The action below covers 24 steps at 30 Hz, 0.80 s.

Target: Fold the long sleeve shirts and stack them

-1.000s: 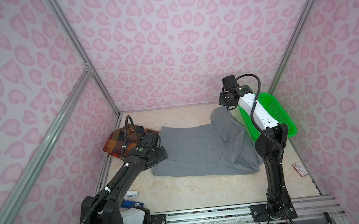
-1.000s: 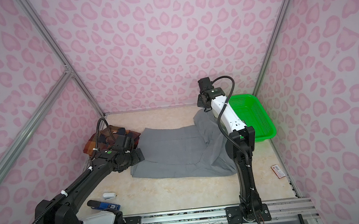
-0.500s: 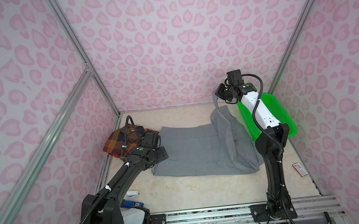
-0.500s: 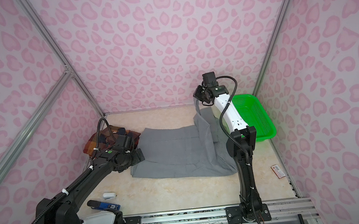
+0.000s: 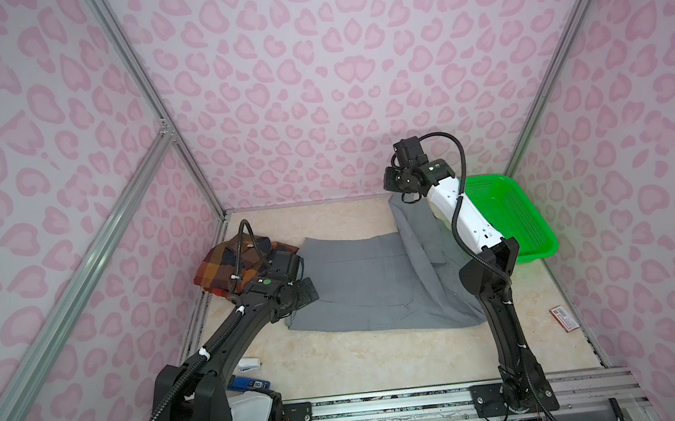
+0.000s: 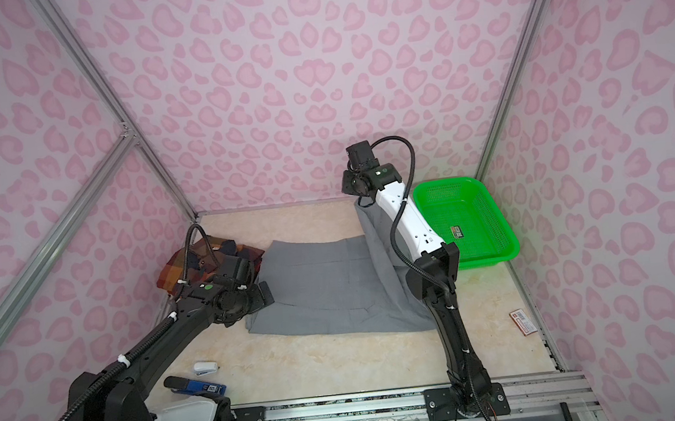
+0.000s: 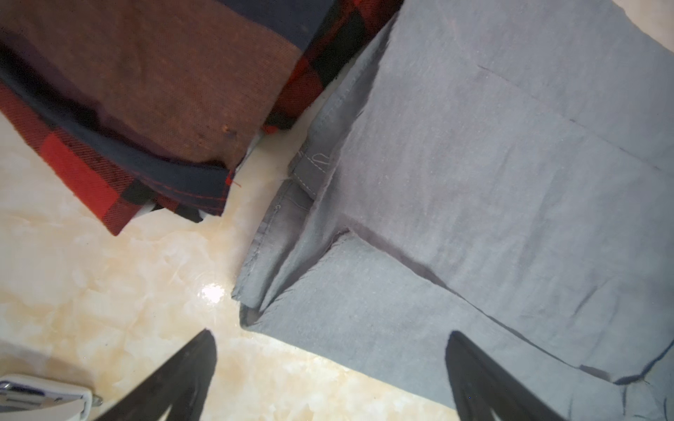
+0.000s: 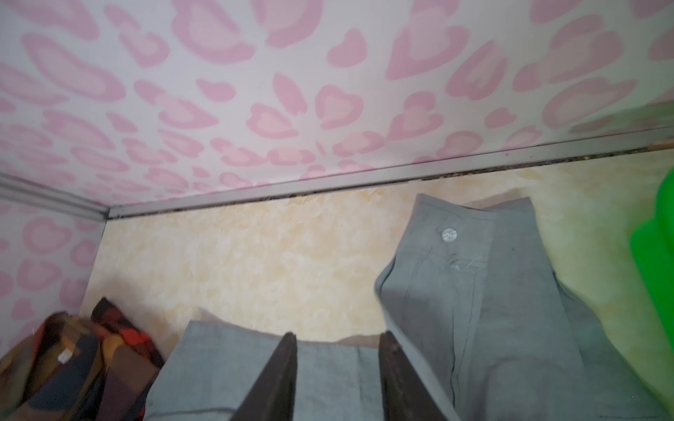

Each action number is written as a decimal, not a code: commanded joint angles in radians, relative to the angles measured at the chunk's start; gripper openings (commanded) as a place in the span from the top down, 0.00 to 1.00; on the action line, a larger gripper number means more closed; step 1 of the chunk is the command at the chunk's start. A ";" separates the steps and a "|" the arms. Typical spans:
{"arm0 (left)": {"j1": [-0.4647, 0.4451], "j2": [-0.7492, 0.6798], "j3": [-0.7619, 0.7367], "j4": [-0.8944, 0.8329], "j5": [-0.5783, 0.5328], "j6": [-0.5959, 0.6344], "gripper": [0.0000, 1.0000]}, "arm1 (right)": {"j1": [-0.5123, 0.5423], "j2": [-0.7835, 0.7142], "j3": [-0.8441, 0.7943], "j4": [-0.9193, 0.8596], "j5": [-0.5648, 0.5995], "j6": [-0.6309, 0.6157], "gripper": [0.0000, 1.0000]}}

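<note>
Both top views: gray shirt [image 5: 359,284] lay spread mid-surface [image 5: 340,357], body flat, not yet folded into a packet. Its sleeve [image 5: 412,230] on the right side stood up in a ridge toward the right claw [image 5: 393,186]. Plaid shirt [image 5: 223,263] sat as a bundle at far left, just beside the gray shirt's edge; it looked already folded.

Judged: plaid done, gray one at the sleeve fold, stacking not begun.

Right wrist view: right claw released, fingers [image 8: 281,371] apart with nothing between; buttoned cuff [image 8: 452,240] loose beside them. Left claw [image 7: 328,333] spread wide and empty, hovering over the gray shirt's near-left corner.

Versus a second ago: right claw was clenched on the sleeve and lower; it had since risen and let go. Left arm unchanged.
</note>
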 commanded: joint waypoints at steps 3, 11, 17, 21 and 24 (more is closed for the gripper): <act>-0.010 0.010 -0.002 0.048 0.042 -0.027 0.00 | 0.067 -0.103 -0.140 -0.061 0.040 -0.137 0.47; -0.094 0.073 0.056 0.064 0.062 -0.038 0.00 | -0.028 -0.549 -0.862 0.107 0.078 -0.007 0.45; -0.115 0.136 0.060 0.120 0.104 -0.027 0.00 | -0.160 -0.774 -1.364 0.313 -0.011 -0.009 0.50; -0.138 0.168 0.121 0.148 0.137 -0.014 0.01 | -0.242 -0.727 -1.415 0.401 -0.249 0.007 0.52; -0.148 0.176 0.153 0.147 0.135 -0.010 0.01 | -0.231 -0.662 -1.452 0.495 -0.392 0.031 0.51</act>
